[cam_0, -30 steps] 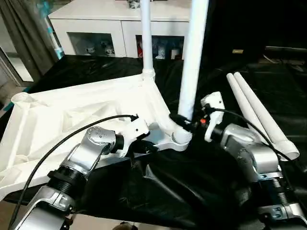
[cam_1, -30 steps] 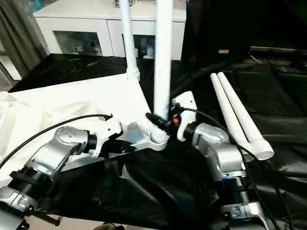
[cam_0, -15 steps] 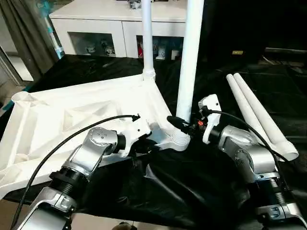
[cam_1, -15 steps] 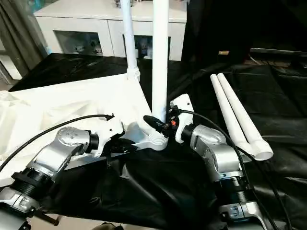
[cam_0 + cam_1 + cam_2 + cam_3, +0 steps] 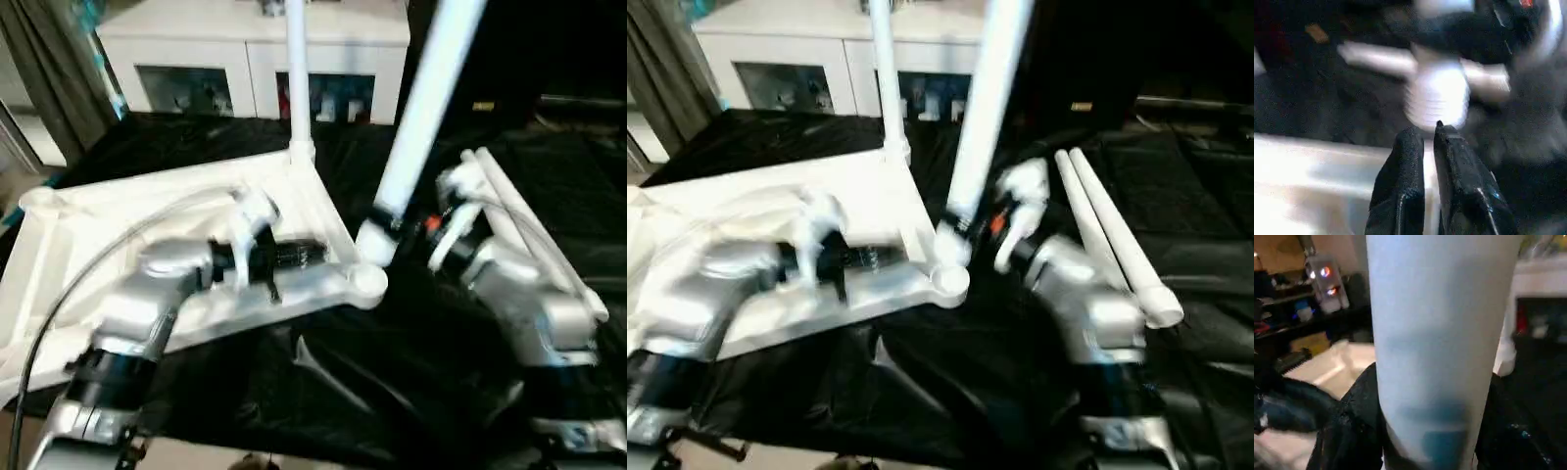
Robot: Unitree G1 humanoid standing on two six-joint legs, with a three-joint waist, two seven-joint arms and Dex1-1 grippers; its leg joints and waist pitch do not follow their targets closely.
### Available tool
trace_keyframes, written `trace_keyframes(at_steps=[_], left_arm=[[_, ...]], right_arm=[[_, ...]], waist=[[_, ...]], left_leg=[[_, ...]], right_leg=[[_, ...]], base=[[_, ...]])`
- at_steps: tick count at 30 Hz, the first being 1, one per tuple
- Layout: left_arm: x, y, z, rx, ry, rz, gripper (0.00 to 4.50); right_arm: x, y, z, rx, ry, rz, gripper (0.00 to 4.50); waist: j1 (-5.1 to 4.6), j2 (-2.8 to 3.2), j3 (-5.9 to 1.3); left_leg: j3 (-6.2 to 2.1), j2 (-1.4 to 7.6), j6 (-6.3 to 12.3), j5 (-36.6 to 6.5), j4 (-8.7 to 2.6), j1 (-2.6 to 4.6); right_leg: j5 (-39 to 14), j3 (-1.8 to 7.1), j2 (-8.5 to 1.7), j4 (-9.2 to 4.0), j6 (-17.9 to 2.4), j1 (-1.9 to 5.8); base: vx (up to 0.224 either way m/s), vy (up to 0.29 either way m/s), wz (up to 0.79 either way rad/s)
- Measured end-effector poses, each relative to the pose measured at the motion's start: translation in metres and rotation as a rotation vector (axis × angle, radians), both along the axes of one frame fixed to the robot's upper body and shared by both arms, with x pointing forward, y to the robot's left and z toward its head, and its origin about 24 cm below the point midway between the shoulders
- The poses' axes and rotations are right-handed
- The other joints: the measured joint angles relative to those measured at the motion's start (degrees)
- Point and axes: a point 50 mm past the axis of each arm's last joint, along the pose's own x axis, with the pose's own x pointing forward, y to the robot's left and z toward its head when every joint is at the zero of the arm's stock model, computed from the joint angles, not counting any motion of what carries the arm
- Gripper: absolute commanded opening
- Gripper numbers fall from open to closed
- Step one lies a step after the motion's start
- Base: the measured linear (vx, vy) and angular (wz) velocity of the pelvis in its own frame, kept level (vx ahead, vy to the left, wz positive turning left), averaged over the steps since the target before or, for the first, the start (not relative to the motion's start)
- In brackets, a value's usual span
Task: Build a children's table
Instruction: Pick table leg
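- Tabletop [image 5: 147, 211] lay ribbed side up, centre-left; stiff, light plastic, I judged
- Right pincer [image 5: 392, 227] gripped the tilted leg [image 5: 421, 108] low; smooth, probably slippery
- Left pincer [image 5: 1429, 134] nearly closed, empty

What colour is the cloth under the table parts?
Black; the cloth shows best in the left eye view.

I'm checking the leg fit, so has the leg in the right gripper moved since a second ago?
Yes. The leg held by the right gripper now leans right; its foot is off the corner socket.
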Motion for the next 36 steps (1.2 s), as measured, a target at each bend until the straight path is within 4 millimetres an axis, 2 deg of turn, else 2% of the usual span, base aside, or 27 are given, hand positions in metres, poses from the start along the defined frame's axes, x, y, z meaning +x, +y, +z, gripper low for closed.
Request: trace_keyframes(at_steps=[3, 6, 9, 10, 11, 13, 14, 15, 16, 17, 18, 19, 20, 21, 22, 23, 24, 25, 26, 27, 28, 29, 30, 31, 33, 35, 36], left_arm=[[0.004, 0.015, 0.002, -0.012, -0.058, 0.279, 0.62], [-0.007, 0.036, -0.017, 0.017, -0.060, 0.524, 0.62], [-0.028, 0.055, -0.037, 0.051, -0.043, 0.738, 0.62], [-0.036, 0.057, -0.039, 0.021, -0.040, 0.812, 0.62], [-0.041, 0.055, -0.039, 0.001, -0.044, 0.855, 0.62], [-0.050, 0.053, -0.041, -0.009, -0.036, 0.912, 0.62], [-0.052, 0.055, -0.042, 0.000, -0.037, 0.932, 0.62], [-0.052, 0.055, -0.042, 0.008, -0.038, 0.951, 0.62], [-0.052, 0.055, -0.043, 0.014, -0.041, 0.971, 0.62], [-0.052, 0.055, -0.043, 0.018, -0.049, 1.000, 0.62], [-0.052, 0.054, -0.042, 0.020, -0.057, 1.008, 0.62], [-0.052, 0.053, -0.042, 0.014, -0.057, 1.015, 0.62], [-0.052, 0.052, -0.043, 0.010, -0.051, 1.017, 0.62], [-0.053, 0.049, -0.045, 0.000, -0.035, 1.018, 0.62], [-0.053, 0.046, -0.049, 0.002, -0.016, 1.010, 0.62], [-0.051, 0.042, -0.048, 0.001, -0.017, 0.995, 0.62], [-0.049, 0.039, -0.045, -0.004, -0.026, 0.979, 0.62], [-0.046, 0.035, -0.041, -0.009, -0.044, 0.956, 0.62], [-0.046, 0.034, -0.040, -0.001, -0.048, 0.950, 0.62], [-0.046, 0.035, -0.041, 0.007, -0.048, 0.950, 0.62], [-0.045, 0.038, -0.041, 0.024, -0.053, 0.951, 0.62], [-0.045, 0.040, -0.042, 0.040, -0.057, 0.951, 0.62], [-0.045, 0.042, -0.042, 0.053, -0.062, 0.954, 0.62], [-0.045, 0.045, -0.045, 0.073, -0.053, 0.958, 0.62], [-0.044, 0.047, -0.047, 0.091, -0.046, 0.959, 0.62], [-0.044, 0.045, -0.048, 0.103, -0.052, 0.949, 0.62], [-0.044, 0.043, -0.049, 0.109, -0.052, 0.940, 0.62]], right_arm=[[-0.005, -0.007, -0.001, -0.009, 0.005, -0.110, 1.89], [-0.019, -0.020, -0.015, -0.043, 0.038, -0.247, 1.89], [-0.033, -0.024, -0.031, -0.175, 0.019, -0.370, 1.89], [-0.036, -0.022, -0.037, -0.185, 0.028, -0.403, 1.89], [-0.039, -0.021, -0.042, -0.181, 0.041, -0.421, 1.89], [-0.043, -0.017, -0.053, -0.182, 0.077, -0.431, 1.89], [-0.044, -0.014, -0.055, -0.177, 0.083, -0.424, 1.89], [-0.044, -0.011, -0.055, -0.170, 0.083, -0.422, 1.89], [-0.044, -0.010, -0.055, -0.169, 0.080, -0.420, 1.89], [-0.044, -0.008, -0.054, -0.169, 0.078, -0.414, 1.89], [-0.044, -0.007, -0.054, -0.168, 0.074, -0.410, 1.89], [-0.044, -0.006, -0.053, -0.172, 0.061, -0.402, 1.89], [-0.045, -0.006, -0.053, -0.167, 0.061, -0.393, 1.89], [-0.045, -0.005, -0.053, -0.163, 0.059, -0.386, 1.89], [-0.045, -0.005, -0.053, -0.155, 0.060, -0.381, 1.89], [-0.045, -0.005, -0.053, -0.144, 0.064, -0.381, 1.89], [-0.046, -0.006, -0.054, -0.139, 0.067, -0.385, 1.89], [-0.047, -0.009, -0.055, -0.141, 0.074, -0.398, 1.89], [-0.047, -0.010, -0.057, -0.142, 0.081, -0.407, 1.89], [-0.048, -0.011, -0.059, -0.141, 0.089, -0.412, 1.89], [-0.048, -0.011, -0.059, -0.138, 0.092, -0.412, 1.89], [-0.048, -0.009, -0.059, -0.129, 0.093, -0.411, 1.89], [-0.048, -0.009, -0.059, -0.124, 0.094, -0.412, 1.89], [-0.048, -0.005, -0.060, -0.116, 0.100, -0.407, 1.89], [-0.048, 0.001, -0.060, -0.111, 0.103, -0.387, 1.89], [-0.048, -0.002, -0.061, -0.122, 0.103, -0.409, 1.89], [-0.048, -0.005, -0.061, -0.132, 0.102, -0.422, 1.89]], waist=[[-0.09, 0.00, -0.02], [-0.31, 0.01, -0.03], [-0.74, -0.03, -0.01], [-0.95, -0.05, -0.03], [-1.31, 0.01, -0.10], [-1.81, 0.28, -0.05], [-1.91, 0.51, 0.04], [-2.03, 0.78, 0.22], [-2.06, 0.95, 0.34], [-2.18, 0.98, 0.36], [-2.03, 0.78, 0.32], [-1.72, 0.04, 0.13], [-1.38, -0.88, 0.26], [-0.10, -1.11, 0.44], [0.74, -1.38, 0.44], [1.21, -1.65, 0.25], [1.39, -1.89, 0.17], [1.72, -2.09, -0.05], [1.72, -2.09, -0.05], [1.93, -1.97, -0.12], [2.34, -1.18, -0.44], [2.53, 0.06, -0.68], [2.50, 0.69, -0.75], [2.26, 0.98, -0.74], [1.77, 0.96, -0.73], [1.27, 0.66, -0.57], [1.08, 0.57, -0.50]], left_leg=[[-0.01, 0.00, -0.01, 0.0, -0.02, 0.05], [-0.02, -0.01, -0.01, 0.0, -0.09, 0.04], [-0.05, -0.01, -0.03, 0.0, -0.15, -0.01], [-1.01, -0.34, -0.02, 0.0, -0.20, -0.61], [-2.02, -0.55, -0.01, 0.0, -0.15, -1.19], [-4.22, -0.75, -0.05, 0.0, -0.05, -1.79], [-5.34, -0.83, -0.39, 0.2, 0.07, -2.03], [-6.80, -1.17, -0.78, 0.5, 0.04, -2.11], [-7.79, -1.34, -1.05, 0.6, 0.02, -2.07], [-9.83, -1.97, -1.62, 1.0, -0.08, -1.99], [-10.81, -2.51, -2.14, 1.3, -0.36, -2.00], [-12.08, -3.36, -2.46, 1.5, -0.68, -2.12], [-11.33, -3.35, -3.10, 0.7, -0.10, -1.73], [-9.31, -2.40, -1.44, -1.8, 4.04, -1.90], [-8.12, -2.84, -0.48, -2.4, 7.56, -1.31], [-7.57, -3.64, -0.43, -2.4, 7.91, -0.47], [-7.26, -4.52, -0.16, -2.6, 7.44, 0.12], [-7.24, -5.70, 1.89, -3.6, 7.39, 0.53], [-7.48, -6.16, 2.85, -4.1, 7.33, 0.81], [-7.60, -6.12, 3.29, -4.4, 6.89, 1.11], [-7.92, -5.58, 3.54, -4.6, 5.06, 1.63], [-7.94, -4.41, 2.44, -5.3, 2.45, 2.32], [-7.69, -3.38, -1.23, -4.9, 1.93, 2.66], [-7.09, -2.50, -1.72, -4.6, 1.96, 2.39], [-6.12, -2.10, -1.52, -4.5, 2.13, 2.32], [-4.31, -1.81, -1.73, -4.6, 1.86, 2.65], [-3.71, -1.82, -1.69, -4.5, 1.64, 2.78]], right_leg=[[-0.1, 0.00, 0.00, -0.05, 0.1, 0.04], [-0.2, 0.01, 0.02, -0.13, 0.4, 0.02], [-0.3, -0.01, 0.05, -0.19, 0.5, -0.01], [-0.3, -0.65, -0.16, -0.26, 0.5, 0.13], [-0.3, -1.70, -0.36, -0.54, 0.5, 0.43], [-0.1, -3.66, -0.40, -1.16, 0.1, 1.24], [-0.3, -3.78, 0.12, -1.04, -0.3, 1.53], [-0.7, -3.83, 0.56, -0.47, -0.8, 1.89], [-1.5, -3.53, 1.16, 0.37, -2.0, 2.10], [-3.6, -2.92, 2.10, 2.59, -4.5, 2.28], [-5.0, -1.93, 2.60, 4.30, -5.4, 2.32], [-6.1, -1.29, 3.05, 5.09, -4.6, 2.25], [-6.1, -0.82, 3.32, 4.93, -2.8, 1.64], [-6.2, -0.61, 3.39, 5.14, -2.6, 1.66], [-6.2, 0.10, 3.47, 4.92, -2.5, 2.00], [-6.1, 0.87, 3.48, 4.79, -2.3, 1.41], [-6.0, 1.72, 3.70, 4.75, -2.2, 0.91], [-4.9, 3.60, 4.34, 4.69, -2.5, 0.04], [-4.7, 4.47, 4.56, 4.61, -2.5, -0.09], [-4.2, 4.86, 4.72, 4.14, -2.9, -0.06], [-3.5, 5.15, 5.25, 3.25, -2.9, 0.08], [-3.0, 4.87, 6.04, 2.41, -2.7, 0.37], [-2.6, 4.23, 6.16, 1.74, -2.7, 0.51], [-2.1, 3.58, 6.02, 1.03, -2.8, 0.74], [-2.0, 2.44, 5.05, 0.91, -2.8, 1.09], [-2.1, 2.41, 4.18, 0.95, -2.5, 1.28], [-2.2, 2.58, 3.90, 0.95, -1.9, 1.29]], base=[[0.000, 0.000, 0.00], [0.000, 0.000, 0.00], [0.000, 0.000, 0.00], [0.000, 0.000, 0.00], [0.000, 0.000, 0.00], [0.005, -0.039, 0.47], [0.011, -0.052, 0.53], [-0.016, -0.085, 0.53], [-0.022, -0.121, 0.65], [-0.022, -0.121, 0.65], [-0.024, -0.184, 0.75], [-0.050, -0.234, 0.79], [-0.050, -0.234, 0.79], [-0.065, -0.239, 0.42], [0.008, -0.208, 0.00], [0.008, -0.208, 0.00], [0.020, -0.165, 0.17], [-0.036, -0.123, 0.38], [-0.036, -0.123, 0.38], [-0.042, -0.060, 0.42], [-0.042, 0.009, 0.33], [-0.042, 0.009, 0.33], [-0.049, 0.069, 0.23], [-0.062, 0.086, 0.22], [-0.058, 0.075, 0.22], [-0.043, 0.053, 0.23], [0.000, 0.000, 0.00]])
